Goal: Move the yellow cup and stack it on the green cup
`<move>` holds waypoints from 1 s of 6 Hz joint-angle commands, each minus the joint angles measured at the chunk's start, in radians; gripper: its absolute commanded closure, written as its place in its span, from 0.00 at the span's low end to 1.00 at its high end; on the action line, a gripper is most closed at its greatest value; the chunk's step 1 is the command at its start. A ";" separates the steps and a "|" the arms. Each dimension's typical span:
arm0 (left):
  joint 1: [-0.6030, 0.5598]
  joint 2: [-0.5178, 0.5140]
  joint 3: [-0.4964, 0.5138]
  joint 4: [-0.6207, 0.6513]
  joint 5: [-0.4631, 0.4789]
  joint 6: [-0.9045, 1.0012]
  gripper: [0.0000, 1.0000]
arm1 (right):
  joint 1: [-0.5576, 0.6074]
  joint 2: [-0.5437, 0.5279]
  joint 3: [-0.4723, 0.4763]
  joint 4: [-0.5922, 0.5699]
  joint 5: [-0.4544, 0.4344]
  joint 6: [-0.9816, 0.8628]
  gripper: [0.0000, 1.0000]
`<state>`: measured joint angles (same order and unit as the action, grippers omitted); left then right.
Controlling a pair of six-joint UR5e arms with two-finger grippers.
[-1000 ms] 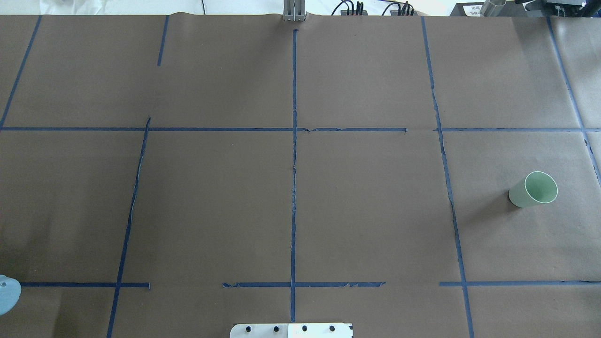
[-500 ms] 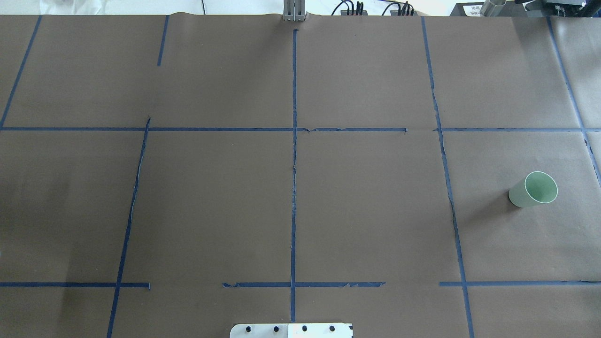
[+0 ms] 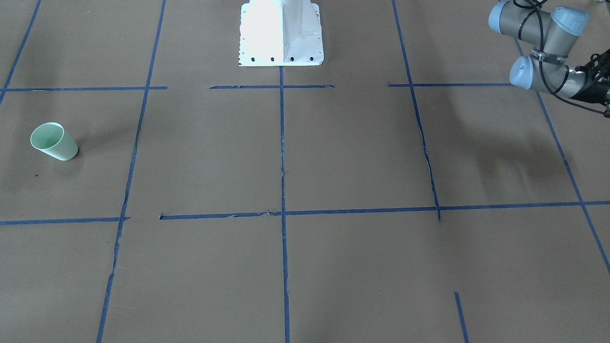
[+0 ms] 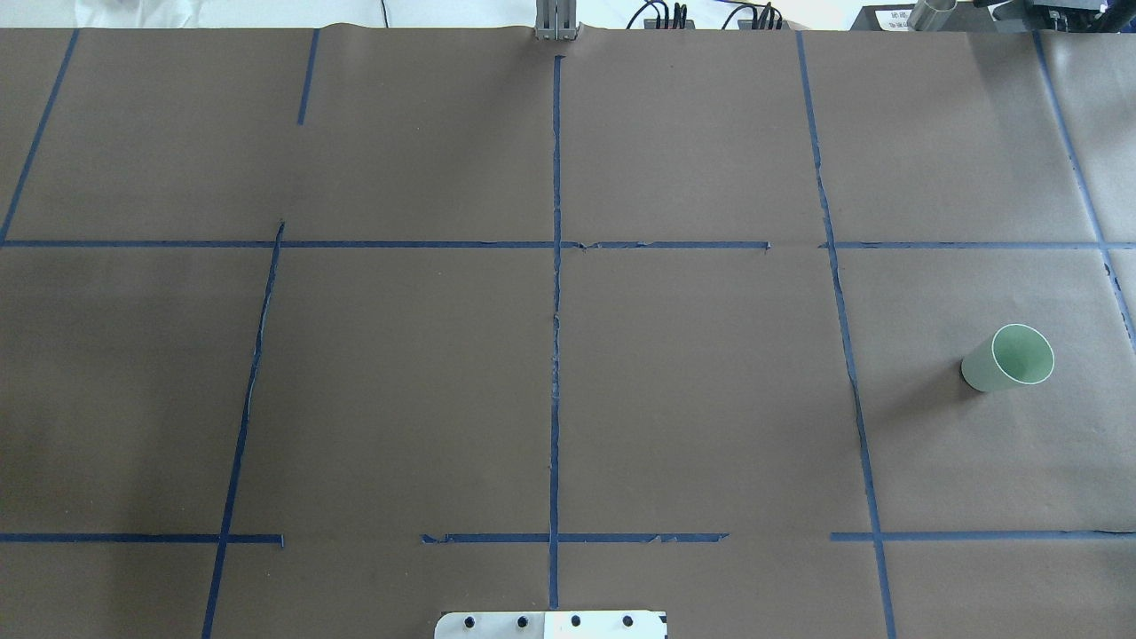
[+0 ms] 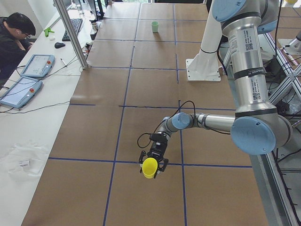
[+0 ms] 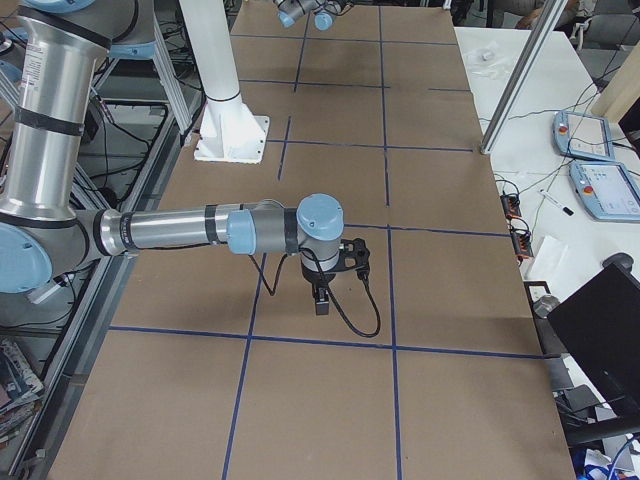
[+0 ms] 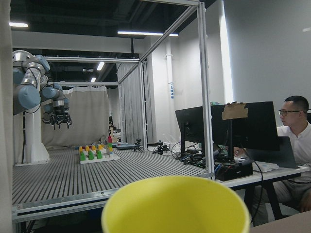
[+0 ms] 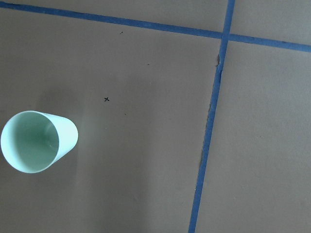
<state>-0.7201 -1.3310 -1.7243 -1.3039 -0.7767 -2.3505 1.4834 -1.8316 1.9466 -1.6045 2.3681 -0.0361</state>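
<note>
The yellow cup (image 5: 150, 168) is upright in my left gripper (image 5: 152, 161), held off the table near its left end. Its rim (image 7: 175, 206) fills the bottom of the left wrist view, and the fingers are hidden behind it. The green cup (image 4: 1007, 358) stands upright on the table's right side; it also shows in the front view (image 3: 53, 141) and the right wrist view (image 8: 36, 141). My right gripper (image 6: 320, 303) points down, high over the table near the green cup. It is open.
The table is covered in brown paper (image 4: 710, 399) with blue tape lines. The white robot base (image 3: 281, 33) stands at the near edge. An operator (image 5: 14, 37), tablets (image 5: 37, 66) and a metal post (image 5: 70, 33) are along the far side.
A pale blue part of the left arm at the overhead view's left edge has moved out of that view. The green cup has not moved.
</note>
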 commanded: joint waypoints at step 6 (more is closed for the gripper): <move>-0.142 -0.535 0.057 -0.750 -0.119 1.121 0.56 | -0.002 0.003 0.000 0.005 -0.001 -0.005 0.00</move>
<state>-0.8626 -1.7497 -1.6692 -2.0369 -0.8640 -1.3988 1.4823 -1.8297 1.9466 -1.5999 2.3669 -0.0432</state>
